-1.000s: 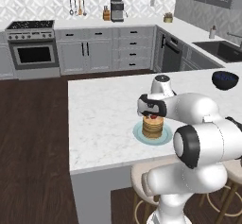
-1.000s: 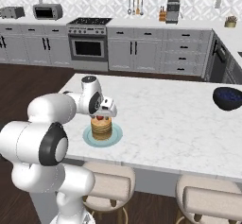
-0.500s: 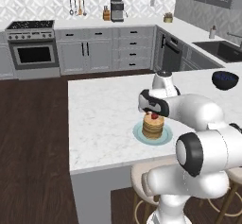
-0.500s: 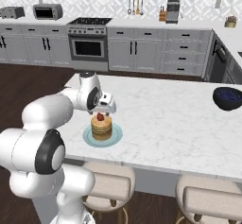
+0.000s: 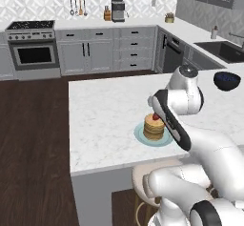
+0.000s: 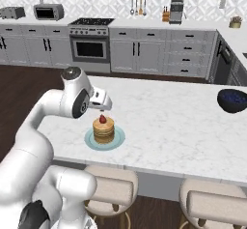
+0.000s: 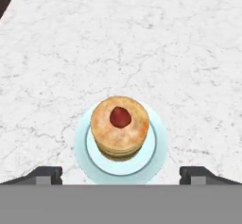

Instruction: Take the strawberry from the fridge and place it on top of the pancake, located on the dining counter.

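A: Right, the tiny bright red strawberry [image 7: 120,116] sits on top of the short stack of round tan-brown pancakes [image 7: 120,127], roughly centred. Stack is on the pale teal round plate [image 7: 158,145], on the white veined marble dining counter [image 7: 189,53].

B: Gripper state?

A: Two-finger gripper [image 7: 120,175] hangs above the stack, jaws spread wide, nothing between them. Small dark finger tips [image 7: 47,174] sit either side of the plate in the hand view. Berry isn't touched.

B: If it needs re-seating, how does it handle?

A: My read: very light, soft, bruises easily, rounded so it could roll off the flat top. Take it across the widest part of the body, gentle squeeze, straight down from above. Pancakes look soft too, so pressing down would dent the stack.

B: Anything nearby?

A: Dark blue bowl [image 6: 232,100] is well apart, far end of the counter. Placement looks done to me.
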